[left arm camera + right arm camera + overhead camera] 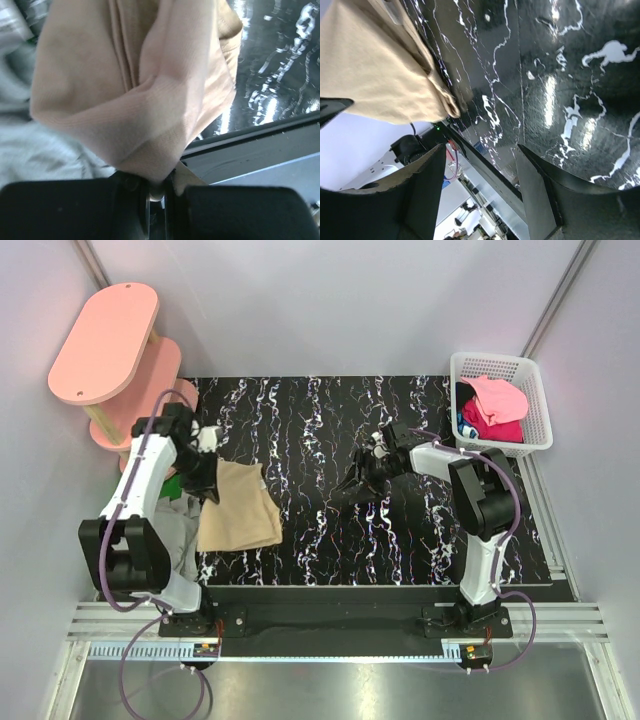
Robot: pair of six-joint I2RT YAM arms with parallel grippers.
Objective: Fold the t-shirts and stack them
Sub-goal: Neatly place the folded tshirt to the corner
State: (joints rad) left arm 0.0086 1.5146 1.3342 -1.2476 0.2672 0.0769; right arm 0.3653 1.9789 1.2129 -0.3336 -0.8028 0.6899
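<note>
tan t-shirt [238, 508]: creased, part-folded, one bunched fold being pinched.
left gripper [161, 186]: being clamped onto tan t-shirt.
right gripper [480, 162]: being held open over table [320, 420].

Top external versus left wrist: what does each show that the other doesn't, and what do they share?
Only top external: the basket of pink shirts, the pink shelves, and the right fingers open above the table. Only left wrist: a close-up of the left fingers shut on a bunched corner of the tan shirt. Both: the tan shirt, the grey shirt beside it and the table.
</note>
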